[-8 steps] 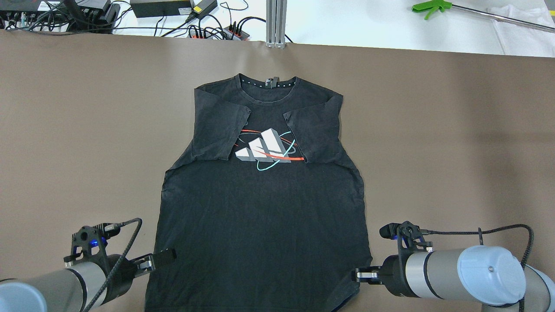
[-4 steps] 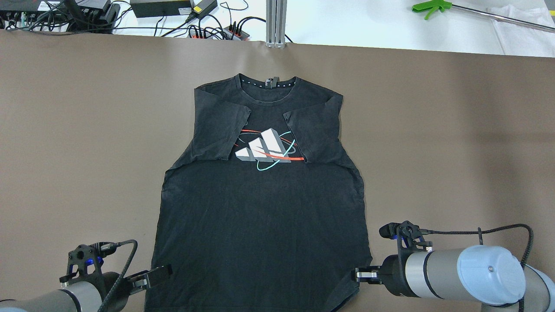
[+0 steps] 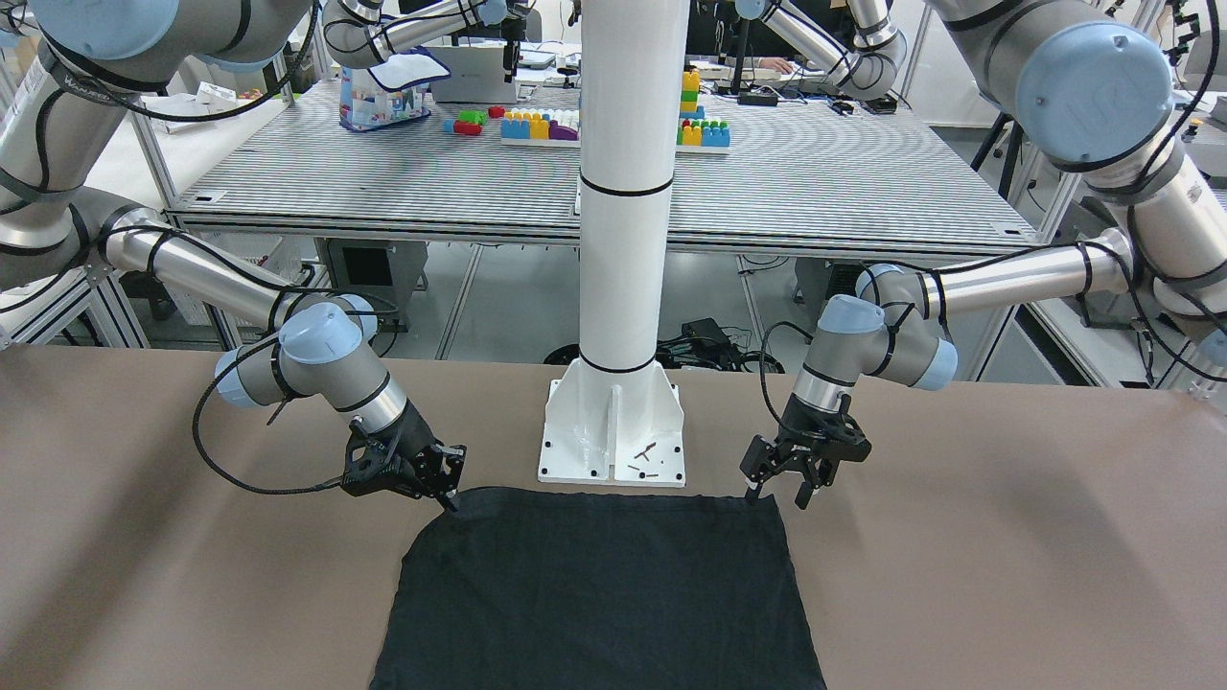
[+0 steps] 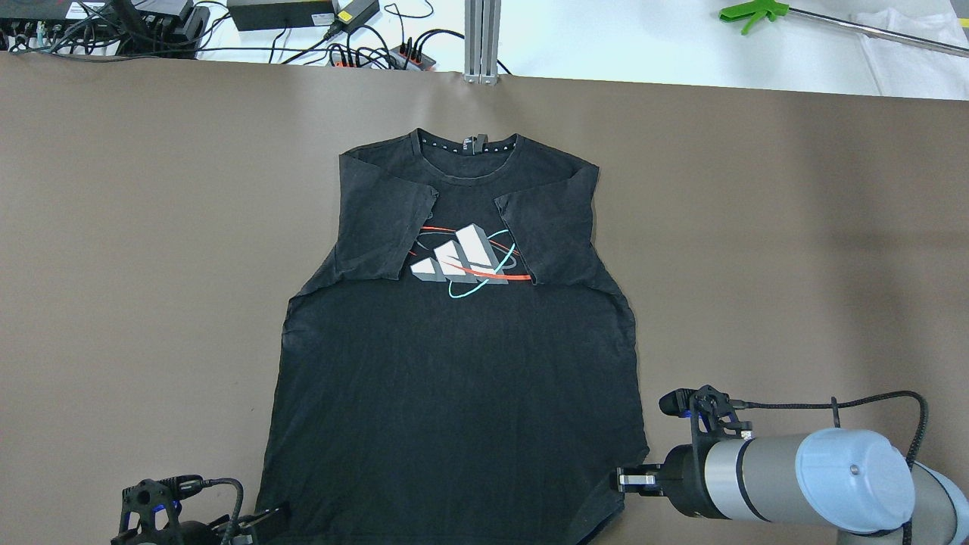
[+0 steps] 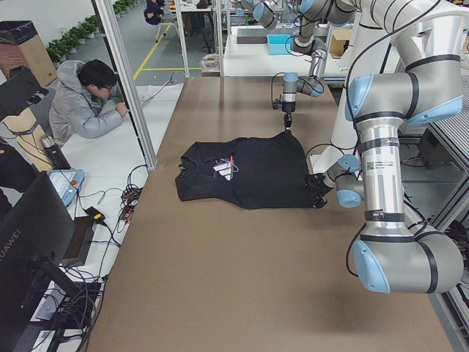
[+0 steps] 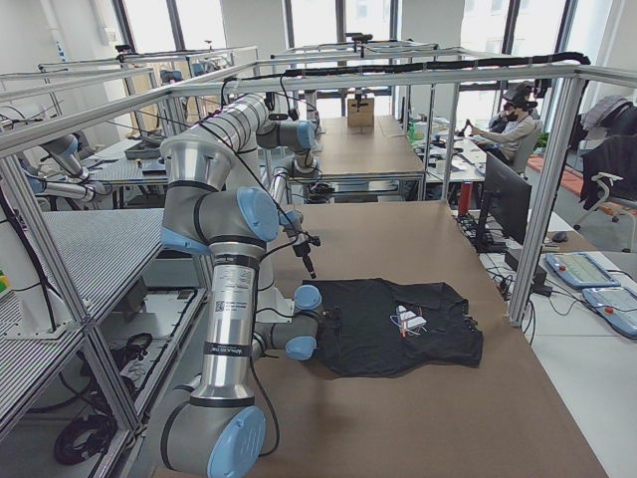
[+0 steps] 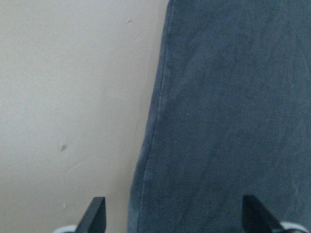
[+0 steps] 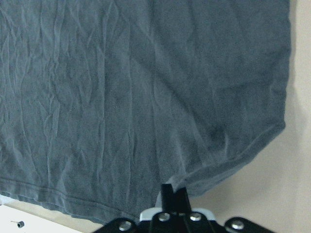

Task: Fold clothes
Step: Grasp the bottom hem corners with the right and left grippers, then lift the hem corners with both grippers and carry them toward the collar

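A black T-shirt [image 4: 454,378] with a white, red and teal chest print lies flat on the brown table [image 4: 113,227], both sleeves folded inward and the collar at the far side. My right gripper [image 8: 173,194] is shut on the shirt's bottom hem corner, where the fabric puckers; the front view shows it at the hem [image 3: 449,500]. My left gripper [image 7: 175,216] is open, its fingertips straddling the shirt's left side edge [image 7: 146,160] near the other hem corner [image 3: 776,496]. In the overhead view it is mostly below the frame.
The white robot pedestal [image 3: 613,422] stands just behind the shirt's hem. An aluminium post [image 4: 482,42], cables and power bricks [image 4: 280,15] and a green tool [image 4: 757,14] lie past the table's far edge. A person [image 5: 88,103] sits beside the table.
My left gripper has drawn back toward the robot along the shirt's left edge, almost leaving the overhead view. The right gripper and the shirt have barely moved.
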